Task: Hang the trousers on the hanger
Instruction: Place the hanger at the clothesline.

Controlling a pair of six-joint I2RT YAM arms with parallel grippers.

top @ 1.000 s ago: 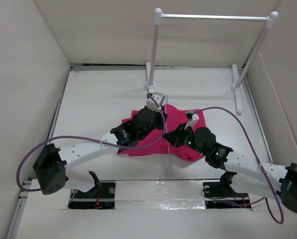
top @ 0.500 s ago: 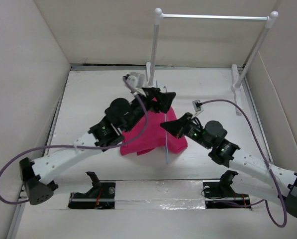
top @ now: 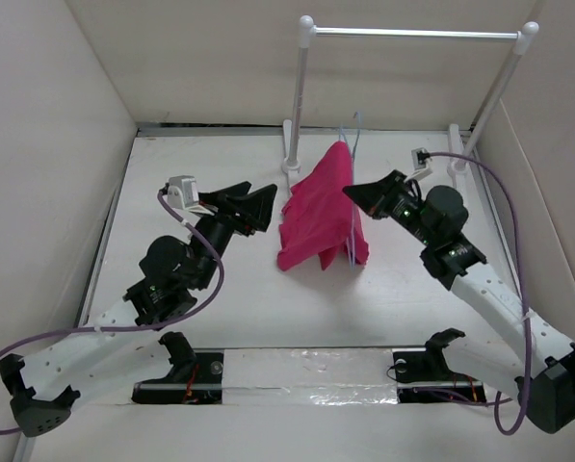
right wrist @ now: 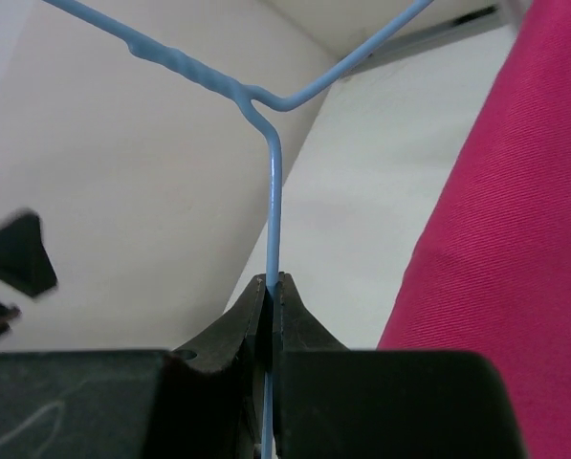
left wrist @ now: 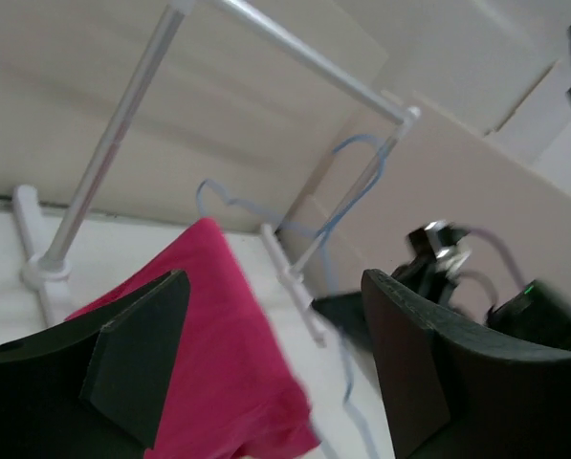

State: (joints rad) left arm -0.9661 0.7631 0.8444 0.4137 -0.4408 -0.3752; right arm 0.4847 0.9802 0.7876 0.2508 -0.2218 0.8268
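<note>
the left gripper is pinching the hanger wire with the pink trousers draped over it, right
No, the right gripper pinches the hanger wire, as the right wrist view shows; the left gripper is open and holds nothing. The trousers are draped over it.

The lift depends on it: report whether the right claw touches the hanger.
Touching. The right wrist view shows the right claw pinching the hanger wire between its fingertips.

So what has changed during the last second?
The right gripper, shut on the hanger, lifted it off the table toward the rack, with the trousers hanging over it. The left gripper opened and drew back to the left, away from the trousers. The rack stayed in place.
</note>
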